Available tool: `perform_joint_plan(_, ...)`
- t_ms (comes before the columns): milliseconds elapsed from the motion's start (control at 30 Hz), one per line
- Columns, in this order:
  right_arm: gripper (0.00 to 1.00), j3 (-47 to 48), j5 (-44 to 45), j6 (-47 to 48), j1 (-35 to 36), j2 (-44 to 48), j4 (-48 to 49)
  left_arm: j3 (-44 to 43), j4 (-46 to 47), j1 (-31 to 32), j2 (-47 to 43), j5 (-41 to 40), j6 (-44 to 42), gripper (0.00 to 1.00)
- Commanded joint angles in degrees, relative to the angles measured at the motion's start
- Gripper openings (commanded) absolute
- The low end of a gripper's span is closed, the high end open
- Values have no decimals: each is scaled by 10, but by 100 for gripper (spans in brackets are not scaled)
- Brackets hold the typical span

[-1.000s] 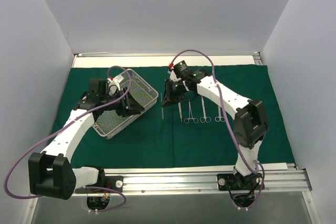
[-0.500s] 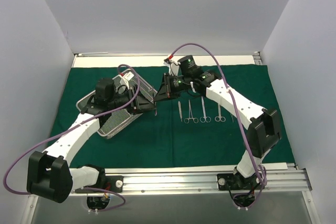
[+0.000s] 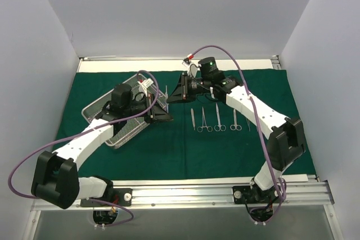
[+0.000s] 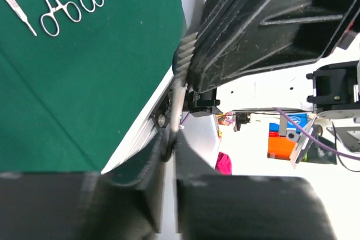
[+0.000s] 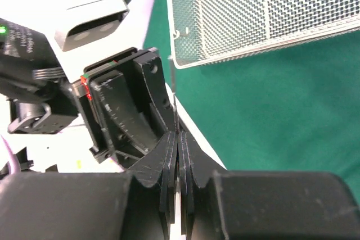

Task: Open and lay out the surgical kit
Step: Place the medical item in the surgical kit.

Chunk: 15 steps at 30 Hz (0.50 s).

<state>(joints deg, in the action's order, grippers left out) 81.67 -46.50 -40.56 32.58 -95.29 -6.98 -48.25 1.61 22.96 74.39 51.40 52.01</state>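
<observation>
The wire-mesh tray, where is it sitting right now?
From above, the tray sits on the left half of the green cloth, under the left arm, left of the instrument row.

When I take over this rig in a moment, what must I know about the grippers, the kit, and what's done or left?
Right gripper: jaws shut on the tweezers, held up near the wire-mesh tray.
Left gripper: jaws look shut on their other end, apparently a handover.
Done: green drape spread; five instruments lie in a row on it.
Left: one gripper lets go, tweezers join the row; tray contents not visible.
</observation>
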Motion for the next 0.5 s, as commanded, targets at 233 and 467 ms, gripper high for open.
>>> perform_joint_plan(233,25,11,-40,7,-14,50,8,-33,-65,2,-47,-5,-10,2)
perform_joint_plan(467,69,88,250,487,63,79,-164,-2,-85,2,-116,18,34,2)
